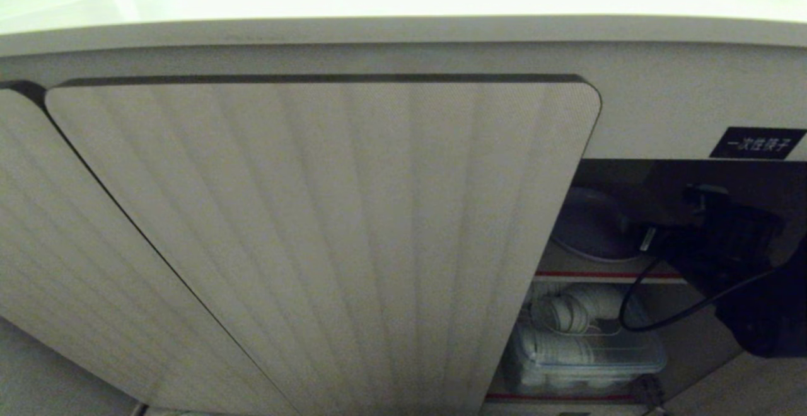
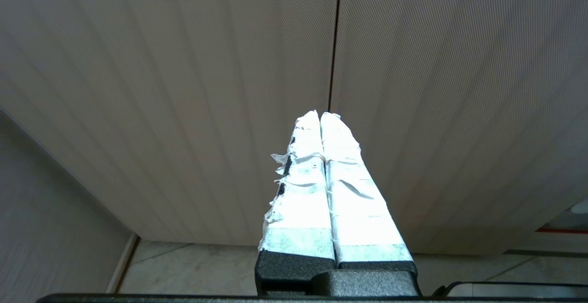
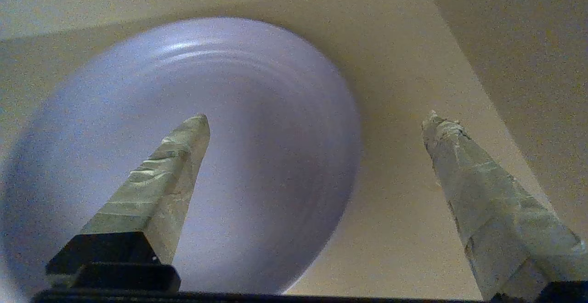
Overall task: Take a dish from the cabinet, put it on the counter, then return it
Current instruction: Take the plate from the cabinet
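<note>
The dish, a pale lavender plate with faint rings, stands nearly upright on the inner shelf of the cabinet. In the head view the dish shows dimly in the open right bay, above the shelf's red edge. My right arm reaches into that bay. The right gripper is open with nothing between its fingers: one finger is in front of the dish, the other out to its side. The left gripper is shut and empty, in front of the closed ribbed doors. The counter runs along the top.
A black label sits above the open bay. On the lower shelf stands a clear plastic box of white items. A black cable loops from my right arm. Tiled floor lies below the doors.
</note>
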Available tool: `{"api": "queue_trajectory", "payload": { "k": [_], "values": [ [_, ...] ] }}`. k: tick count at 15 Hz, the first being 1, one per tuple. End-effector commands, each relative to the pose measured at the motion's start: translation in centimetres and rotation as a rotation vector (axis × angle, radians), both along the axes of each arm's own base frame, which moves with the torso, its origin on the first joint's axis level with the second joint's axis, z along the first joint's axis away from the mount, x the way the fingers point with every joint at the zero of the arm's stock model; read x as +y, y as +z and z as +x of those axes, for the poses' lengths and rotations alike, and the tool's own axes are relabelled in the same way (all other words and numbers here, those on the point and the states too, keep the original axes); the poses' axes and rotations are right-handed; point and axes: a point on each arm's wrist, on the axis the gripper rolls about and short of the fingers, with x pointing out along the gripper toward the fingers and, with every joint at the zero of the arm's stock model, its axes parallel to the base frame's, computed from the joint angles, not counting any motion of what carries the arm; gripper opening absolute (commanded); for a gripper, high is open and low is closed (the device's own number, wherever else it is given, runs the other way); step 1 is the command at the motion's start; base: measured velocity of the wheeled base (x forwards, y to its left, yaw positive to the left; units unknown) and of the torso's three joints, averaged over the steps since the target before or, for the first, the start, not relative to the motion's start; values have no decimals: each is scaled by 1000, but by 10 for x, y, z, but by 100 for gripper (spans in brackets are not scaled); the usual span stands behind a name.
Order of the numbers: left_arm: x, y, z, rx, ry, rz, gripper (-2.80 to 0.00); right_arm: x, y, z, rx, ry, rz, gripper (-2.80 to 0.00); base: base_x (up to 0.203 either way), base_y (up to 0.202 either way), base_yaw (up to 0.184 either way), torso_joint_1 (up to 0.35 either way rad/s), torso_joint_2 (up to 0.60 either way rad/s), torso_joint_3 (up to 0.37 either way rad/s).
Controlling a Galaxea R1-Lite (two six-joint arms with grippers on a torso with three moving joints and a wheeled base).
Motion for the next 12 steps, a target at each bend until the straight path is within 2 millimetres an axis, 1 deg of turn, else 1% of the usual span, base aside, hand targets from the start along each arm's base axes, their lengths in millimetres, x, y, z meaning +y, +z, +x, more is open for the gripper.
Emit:
{"api": "queue_trajectory", "payload": {
  "k": [1, 4, 7, 12],
  "values": [
    [0, 0, 0, 0, 0, 0, -280, -1, 1, 3, -9, -8, -2, 0, 0, 0, 0, 0, 0, 0],
    [0, 0, 0, 0, 0, 0, -280, -1, 1, 3, -5, -7, 1, 0, 0, 0, 0, 0, 0, 0],
    [0, 0, 0, 0, 0, -1, -280, -1, -2, 3, 50, -6, -1, 0, 0, 0, 0, 0, 0, 0],
    [0, 0, 0, 0, 0, 0, -280, 0, 0, 0, 86, -2, 3, 0, 0, 0, 0, 0, 0, 0]
  ]
}}
